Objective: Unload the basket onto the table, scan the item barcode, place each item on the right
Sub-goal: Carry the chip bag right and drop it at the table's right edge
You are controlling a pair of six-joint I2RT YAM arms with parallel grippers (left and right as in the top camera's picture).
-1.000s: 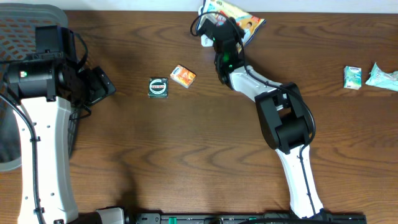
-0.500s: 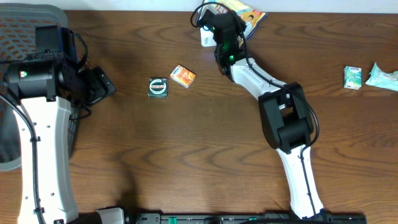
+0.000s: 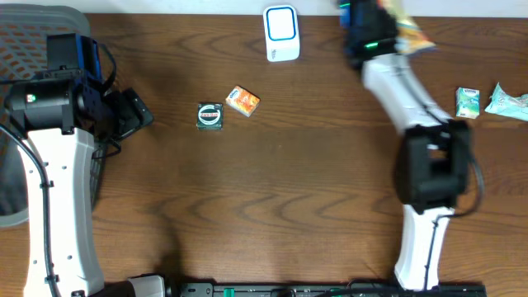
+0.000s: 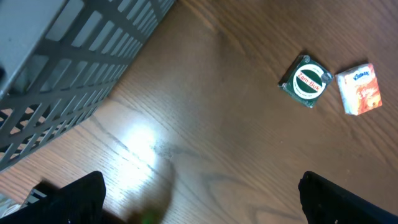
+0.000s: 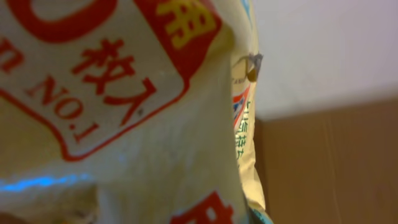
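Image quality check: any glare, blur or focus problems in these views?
Overhead: packet at the top edge and right arm are blurred, the rest sharp. Right wrist: packet fills the frame, too close, soft. Left wrist: bright glare patch on the table; tin and box crisp.

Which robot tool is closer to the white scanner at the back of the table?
Right. The right tool, shut on a packet, is beside the scanner along the back edge. The left tool, open, is farther off by the grey basket.
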